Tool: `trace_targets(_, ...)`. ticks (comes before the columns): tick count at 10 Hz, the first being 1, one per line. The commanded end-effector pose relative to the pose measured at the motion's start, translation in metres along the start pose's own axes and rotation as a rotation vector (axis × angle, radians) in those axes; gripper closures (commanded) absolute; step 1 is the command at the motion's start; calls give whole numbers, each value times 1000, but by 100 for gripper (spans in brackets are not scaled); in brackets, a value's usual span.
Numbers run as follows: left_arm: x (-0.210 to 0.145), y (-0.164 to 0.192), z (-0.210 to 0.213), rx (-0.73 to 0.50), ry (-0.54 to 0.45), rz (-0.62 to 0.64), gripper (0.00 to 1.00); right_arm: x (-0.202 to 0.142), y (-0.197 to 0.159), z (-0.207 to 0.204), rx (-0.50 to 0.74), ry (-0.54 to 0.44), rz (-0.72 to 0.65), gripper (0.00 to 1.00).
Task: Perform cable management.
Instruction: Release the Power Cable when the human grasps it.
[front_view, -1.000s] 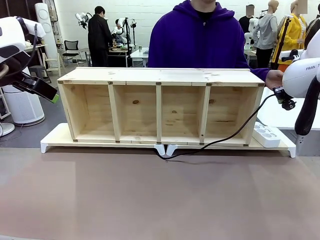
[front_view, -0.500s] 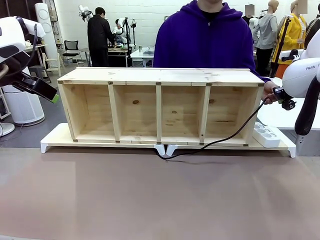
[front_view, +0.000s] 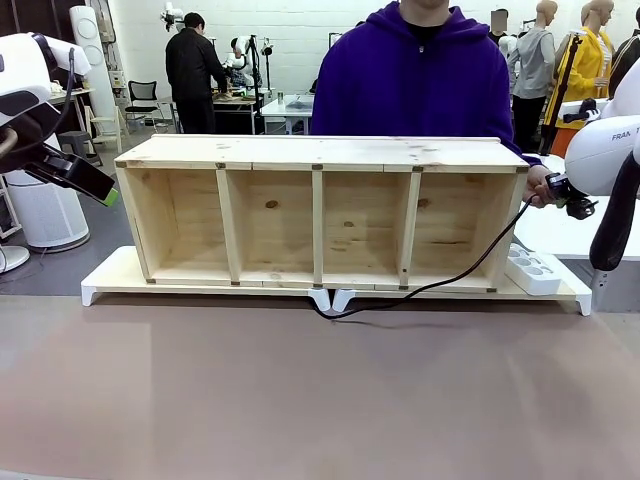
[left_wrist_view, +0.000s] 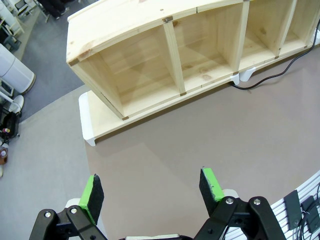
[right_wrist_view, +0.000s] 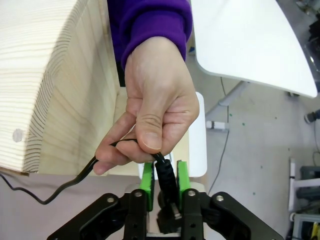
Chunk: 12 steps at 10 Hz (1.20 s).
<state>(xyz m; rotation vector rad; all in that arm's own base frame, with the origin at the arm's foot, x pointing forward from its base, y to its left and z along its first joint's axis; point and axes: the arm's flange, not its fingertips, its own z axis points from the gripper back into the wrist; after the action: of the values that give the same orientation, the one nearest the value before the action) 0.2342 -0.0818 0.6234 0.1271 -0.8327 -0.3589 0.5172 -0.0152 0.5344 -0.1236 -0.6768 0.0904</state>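
Note:
The cable (front_view: 470, 265) is a thin black cord running from under the wooden shelf (front_view: 320, 152) up to the shelf's right end. There its black plug (right_wrist_view: 166, 175) stands between the green pads (right_wrist_view: 147, 176) of my right gripper (right_wrist_view: 165, 177). The jaws are slightly parted, with a thin gap beside the plug. A person's hand (right_wrist_view: 155, 100) pinches the cable (right_wrist_view: 80, 177) just above the plug. In the front view, hand and right gripper (front_view: 562, 192) meet at the shelf's right end. My left gripper (left_wrist_view: 150, 189) hangs open and empty, high off the shelf's left end (front_view: 85, 175).
The shelf has several open compartments and stands on low white platforms (front_view: 110, 275). A white power strip (front_view: 535, 270) lies at its right end. The person in a purple hoodie (front_view: 410, 80) stands behind the shelf. Brown table (front_view: 320, 400) stretches in front.
The person's hand moved down a little and holds the cable at the plug. My right gripper's jaws have parted a little. The left arm has not moved.

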Motion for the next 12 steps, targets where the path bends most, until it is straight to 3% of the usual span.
trace_targets(1,1,1,0,6,-8,-11,0,-1,2,1,-17,9,20,47)
trace_targets(2,1,1,0,6,-8,-11,0,-2,2,1,-21,11,25,44)
trace_targets(3,1,1,0,6,-8,-11,0,-1,2,1,-24,14,25,27)
trace_targets(4,1,1,0,6,-8,-11,0,-1,2,1,-24,14,30,24)
trace_targets(5,1,1,0,6,-8,-11,0,-2,2,2,-23,12,37,7)
trace_targets(7,1,1,0,6,-8,-11,0,-1,2,2,-21,8,38,0)
trace_targets(12,1,1,0,6,-8,-11,0,0,1,0,-6,2,29,0)
